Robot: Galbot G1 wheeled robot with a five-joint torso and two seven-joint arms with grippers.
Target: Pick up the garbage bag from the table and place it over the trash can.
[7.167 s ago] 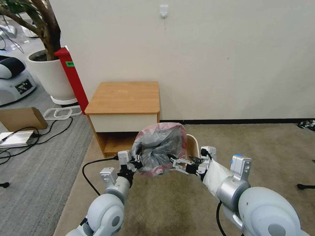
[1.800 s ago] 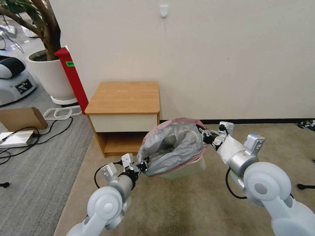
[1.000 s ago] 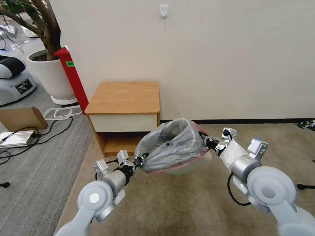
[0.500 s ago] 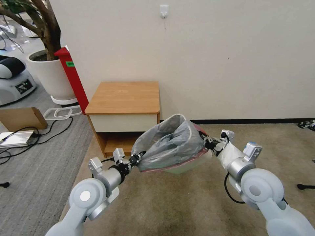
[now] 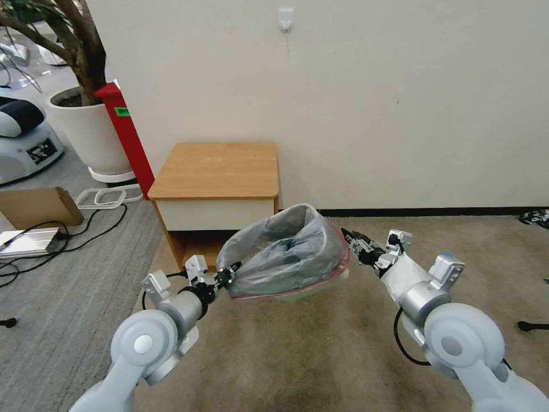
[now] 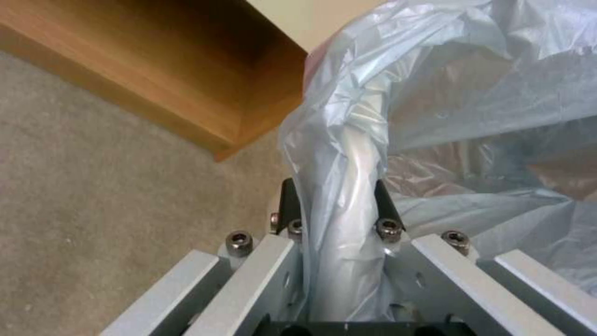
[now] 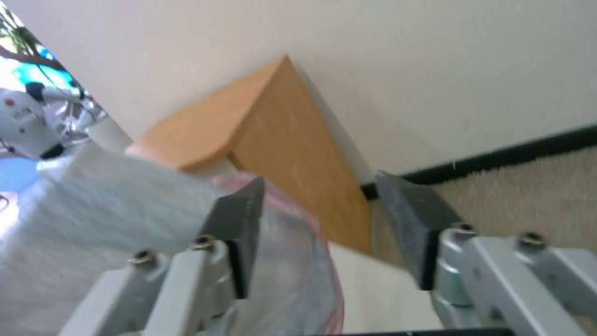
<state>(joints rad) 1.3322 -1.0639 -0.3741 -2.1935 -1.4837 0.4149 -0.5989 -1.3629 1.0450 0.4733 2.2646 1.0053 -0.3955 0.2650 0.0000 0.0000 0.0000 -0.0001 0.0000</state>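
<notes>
the right hand [image 5: 350, 236] no longer grips the garbage bag [image 5: 289, 252]; its fingers stand spread, just beside the bag's pink rim, at centre right of the head view. half a second ago they were spread even wider. the left hand [image 5: 227, 272] stays clamped on the bag's near edge but has slid toward the lower left of the frame. the bag now sags lower and wider over the trash can [image 5: 320, 286], hiding more of its beige rim than before.

Garbage bag [image 5: 286, 252] before table [image 5: 220, 169]
</notes>
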